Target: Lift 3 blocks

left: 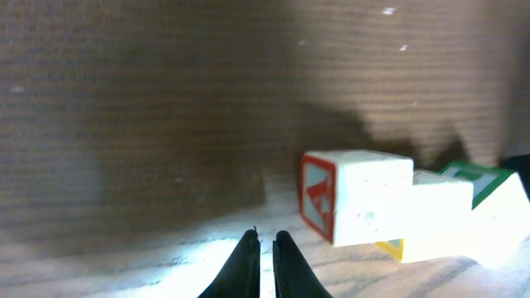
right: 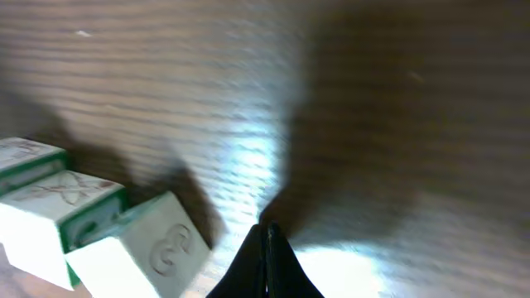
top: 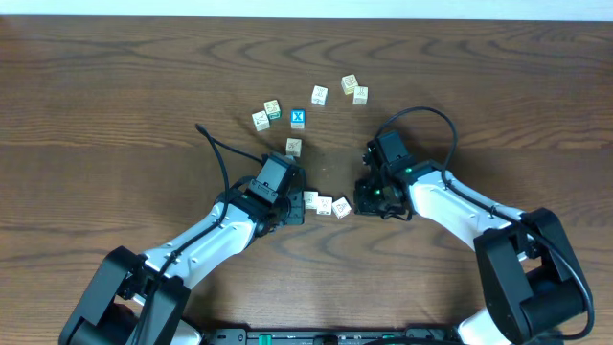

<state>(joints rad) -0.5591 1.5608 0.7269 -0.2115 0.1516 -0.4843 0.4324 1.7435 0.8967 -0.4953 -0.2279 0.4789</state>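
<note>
While both arms reach low over the wooden table (top: pixel 115 86), the three blocks (top: pixel 325 204) lie on the wood in a short row between the two sets of fingertips, set close against one another. The left gripper (top: pixel 301 200) has its fingers drawn almost together, with only a thin slit between them in its wrist view, and they pinch nothing. From that left gripper (left: pixel 263 248) the row begins just ahead and to the right, led by the red-printed block (left: pixel 348 199), whose red-framed face is turned toward the fingertips without touching them. Behind it sits the middle block (left: pixel 435 211), and past that the turned block (left: pixel 489 184), green at its edge and partly washed out by glare. The right gripper (top: pixel 358 200) has its fingers pressed fully together and is likewise empty. Seen from its own camera, the right gripper (right: pixel 267 244) points at bare wood, and the turned block (right: pixel 141 248) lies just to its left, set at an angle to the others, near the tips but apart from them. Farther left come the middle block (right: pixel 62 207) and the red-printed block (right: pixel 25 157), cut by the frame edge. Well beyond both grippers, a blue cube (top: pixel 298 119) with a white X stands among six pale loose cubes (top: pixel 319 95).
</note>
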